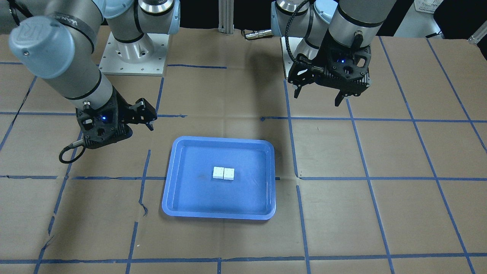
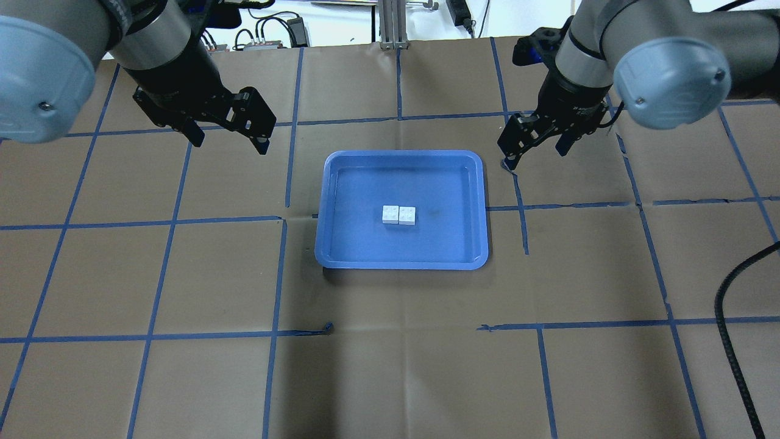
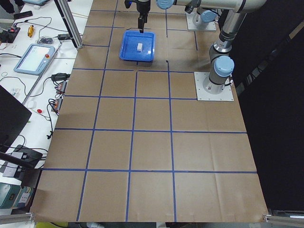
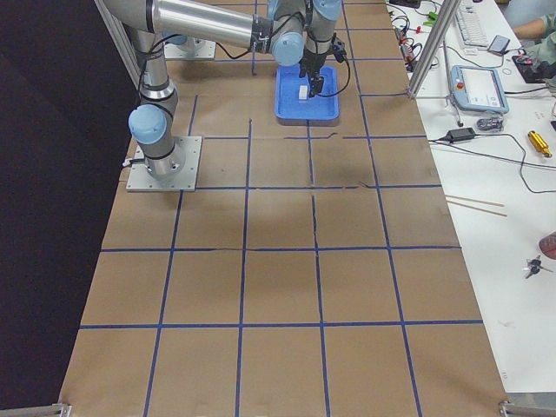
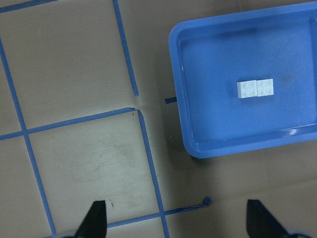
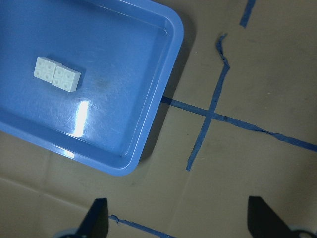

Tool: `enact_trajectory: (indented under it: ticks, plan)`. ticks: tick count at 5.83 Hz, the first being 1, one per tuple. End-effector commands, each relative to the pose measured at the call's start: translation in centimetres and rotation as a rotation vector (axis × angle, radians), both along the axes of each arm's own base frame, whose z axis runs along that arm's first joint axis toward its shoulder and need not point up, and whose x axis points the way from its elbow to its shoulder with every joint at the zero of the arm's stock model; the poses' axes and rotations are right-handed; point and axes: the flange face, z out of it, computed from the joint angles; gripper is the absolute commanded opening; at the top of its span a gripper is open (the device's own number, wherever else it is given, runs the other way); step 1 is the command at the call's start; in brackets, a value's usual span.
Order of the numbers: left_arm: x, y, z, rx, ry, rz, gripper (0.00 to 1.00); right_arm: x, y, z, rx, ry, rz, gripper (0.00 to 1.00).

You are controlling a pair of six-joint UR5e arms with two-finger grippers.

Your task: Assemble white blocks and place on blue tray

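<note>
Two white blocks [image 1: 223, 173] lie side by side, touching, studs up, in the middle of the blue tray [image 1: 198, 194]. They also show in the overhead view [image 2: 399, 214], on the tray [image 2: 365, 244]. My left gripper [image 2: 230, 145] is open and empty, above the table beside the tray's far left corner. My right gripper [image 2: 535, 155] is open and empty, just off the tray's far right corner. The left wrist view shows the blocks [image 5: 255, 89] in the tray [image 5: 223, 124]; the right wrist view shows the blocks [image 6: 57, 74] in the tray [image 6: 129, 99].
The table is covered in brown paper with a grid of blue tape lines [image 2: 280, 268]. A black cable [image 2: 731, 341] hangs at the right edge of the overhead view. A bench with devices runs along one long side of the table in the side views.
</note>
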Motion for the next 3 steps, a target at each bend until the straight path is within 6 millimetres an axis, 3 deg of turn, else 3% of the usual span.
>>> enact_trajectory:
  ticks: [1, 2, 3]
  plan:
    - [0.0, 0.0, 0.1, -0.001, 0.002, 0.0, 0.99, -0.7, -1.1, 5.2, -0.049, 0.025, -0.059, 1.0]
    - [0.0, 0.0, 0.0, 0.0, -0.001, 0.0, 0.99, -1.4, -1.0, 7.1, -0.072, 0.121, -0.237, 1.0]
    - [0.0, 0.0, 0.0, 0.0, -0.001, 0.0, 0.99, -0.5, 0.1, 9.2, -0.073, 0.155, -0.297, 1.0]
